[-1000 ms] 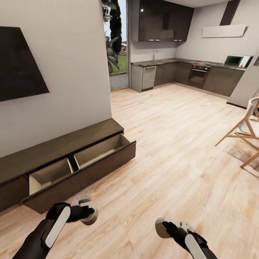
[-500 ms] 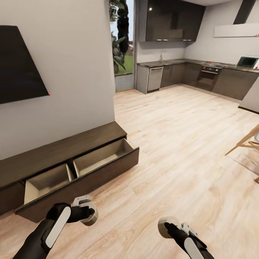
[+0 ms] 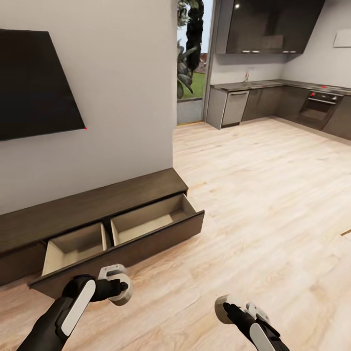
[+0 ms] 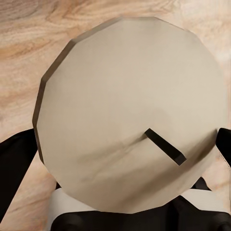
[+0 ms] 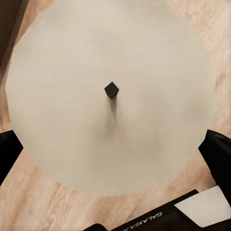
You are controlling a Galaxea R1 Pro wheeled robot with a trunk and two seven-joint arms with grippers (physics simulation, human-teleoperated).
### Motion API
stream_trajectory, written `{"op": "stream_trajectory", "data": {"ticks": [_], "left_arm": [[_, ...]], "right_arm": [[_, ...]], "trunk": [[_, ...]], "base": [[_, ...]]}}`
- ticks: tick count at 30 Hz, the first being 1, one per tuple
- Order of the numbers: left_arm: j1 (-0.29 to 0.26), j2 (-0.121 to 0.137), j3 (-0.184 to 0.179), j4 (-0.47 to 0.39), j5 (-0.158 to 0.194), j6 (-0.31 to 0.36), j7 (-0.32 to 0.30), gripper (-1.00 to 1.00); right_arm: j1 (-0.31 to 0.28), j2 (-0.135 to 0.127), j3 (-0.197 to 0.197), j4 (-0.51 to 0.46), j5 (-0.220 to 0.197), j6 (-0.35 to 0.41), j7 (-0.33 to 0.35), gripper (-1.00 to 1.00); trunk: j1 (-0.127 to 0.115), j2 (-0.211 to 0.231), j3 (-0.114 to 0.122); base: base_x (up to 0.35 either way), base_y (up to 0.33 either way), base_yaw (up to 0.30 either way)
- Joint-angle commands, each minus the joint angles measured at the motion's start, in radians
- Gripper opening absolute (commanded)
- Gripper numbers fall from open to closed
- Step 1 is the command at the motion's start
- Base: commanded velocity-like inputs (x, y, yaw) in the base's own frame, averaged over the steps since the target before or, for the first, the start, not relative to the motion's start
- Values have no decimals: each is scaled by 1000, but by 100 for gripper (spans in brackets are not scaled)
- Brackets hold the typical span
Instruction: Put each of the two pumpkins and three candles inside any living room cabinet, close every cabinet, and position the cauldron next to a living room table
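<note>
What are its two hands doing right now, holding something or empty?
Left tool: closed on a pale round candle.
Right tool: closed on another pale candle, wick toward the camera.

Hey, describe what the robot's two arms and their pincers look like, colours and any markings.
Both arms are glossy black with long white panels along the forearm. The left pincer and right pincer have pale grey-white housings over black wrists. In the right wrist view, white "GALAXEA" lettering shows on the black casing.

Cabinet (image 3: 97, 214) on light wood floor (image 3: 253, 195)
</note>
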Motion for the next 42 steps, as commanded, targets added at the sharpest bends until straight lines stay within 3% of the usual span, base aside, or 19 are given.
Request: {"op": "stream_trajectory", "data": {"ticks": [1,31,42], "left_arm": [[-1,1,-3,-2,11,2,11,-100],[-1,1,2,-4,11,3,11,-100],[-1,1,2,-4,11,3,12,-100]], "right_arm": [[0,-1,5,-3,-9,1,-9,-100],[0,-1,6,-3,-9,1,-6,-100],[0,-2,8,-3,-9,0,-3,-100]], "trunk": [[1,-1,-2],[1,-1,-31],[1,-1,-37]], "base": [[273,-127,254],[155,-35,240],[251,0,109]]}}
